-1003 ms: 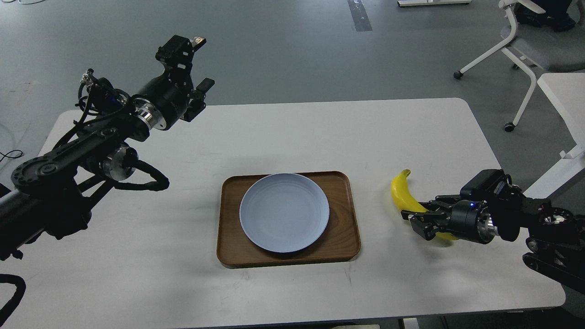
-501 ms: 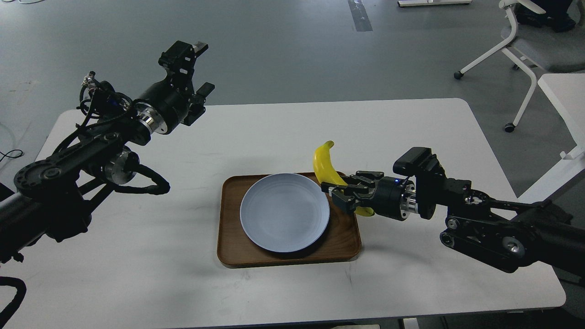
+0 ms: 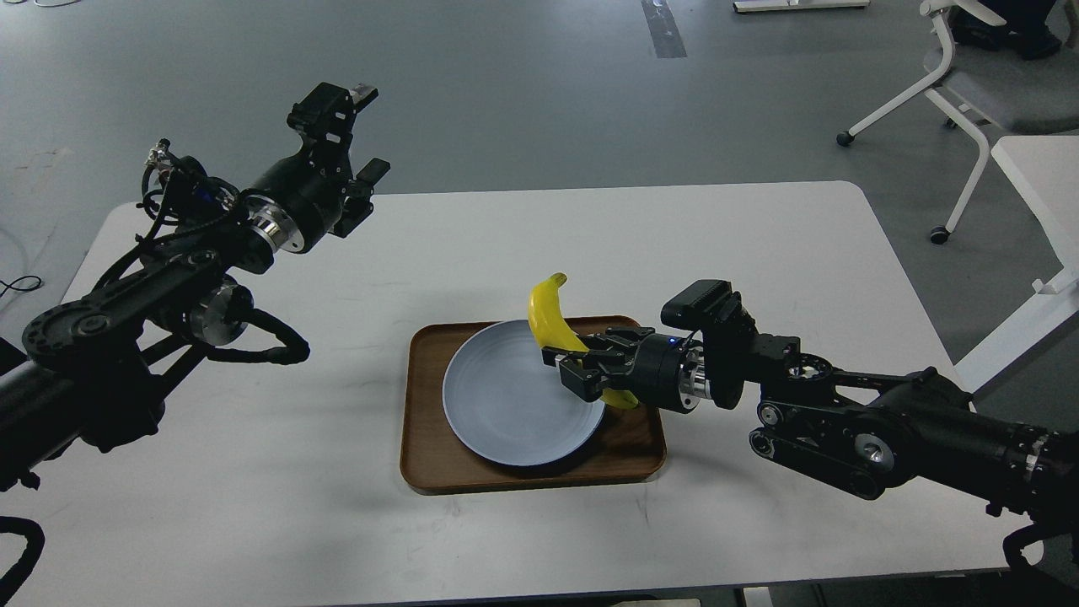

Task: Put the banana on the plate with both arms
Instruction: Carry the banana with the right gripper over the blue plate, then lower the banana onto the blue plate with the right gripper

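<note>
Curved yellow banana held above the right edge of the round pale blue-grey plate.

The plate sits on a rectangular brown wooden tray on the white table. Right of the plate, the right gripper grasps the banana's lower half. Far left and beyond the plate, the left gripper hangs with fingers spread, holding nothing.

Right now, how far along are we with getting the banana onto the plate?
Done: the banana is picked up, and the right hand is shut on it. In hand: it hangs over the right part of the plate, which sits on the wooden tray. Left: lower and release it. The left hand is raised, open and empty, far from the plate.
</note>
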`<state>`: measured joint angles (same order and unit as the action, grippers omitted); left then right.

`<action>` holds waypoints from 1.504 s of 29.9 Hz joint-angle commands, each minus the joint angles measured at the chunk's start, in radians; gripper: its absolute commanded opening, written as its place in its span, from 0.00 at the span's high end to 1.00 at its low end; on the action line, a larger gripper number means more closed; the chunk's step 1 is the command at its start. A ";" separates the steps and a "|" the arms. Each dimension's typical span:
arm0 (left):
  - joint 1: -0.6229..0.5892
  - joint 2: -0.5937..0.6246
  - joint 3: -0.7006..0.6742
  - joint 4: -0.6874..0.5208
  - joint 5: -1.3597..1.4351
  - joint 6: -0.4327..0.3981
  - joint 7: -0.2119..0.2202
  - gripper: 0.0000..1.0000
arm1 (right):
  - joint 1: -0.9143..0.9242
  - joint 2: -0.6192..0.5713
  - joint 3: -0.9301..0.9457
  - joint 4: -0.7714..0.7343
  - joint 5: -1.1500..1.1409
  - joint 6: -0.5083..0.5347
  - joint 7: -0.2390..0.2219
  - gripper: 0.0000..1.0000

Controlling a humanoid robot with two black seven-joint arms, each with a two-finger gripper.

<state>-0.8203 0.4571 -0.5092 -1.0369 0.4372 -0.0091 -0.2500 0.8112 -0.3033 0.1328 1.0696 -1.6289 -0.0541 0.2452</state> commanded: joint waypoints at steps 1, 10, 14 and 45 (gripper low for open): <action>0.001 -0.005 0.001 0.000 0.000 0.000 0.000 0.02 | 0.017 0.015 -0.001 0.009 0.087 0.002 -0.040 1.00; 0.012 -0.001 0.001 0.000 0.029 -0.002 0.000 0.02 | 0.072 0.006 -0.009 0.069 0.113 0.126 -0.024 1.00; 0.024 0.002 0.000 0.000 0.038 -0.002 0.000 0.02 | 0.123 -0.017 -0.077 0.073 0.112 0.128 0.008 1.00; 0.040 0.018 0.000 -0.003 0.040 0.000 -0.002 0.02 | 0.169 0.006 -0.190 0.052 0.103 0.129 0.063 1.00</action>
<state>-0.7817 0.4738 -0.5094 -1.0395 0.4772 -0.0101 -0.2515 0.9726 -0.3011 -0.0496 1.1287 -1.5205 0.0751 0.2961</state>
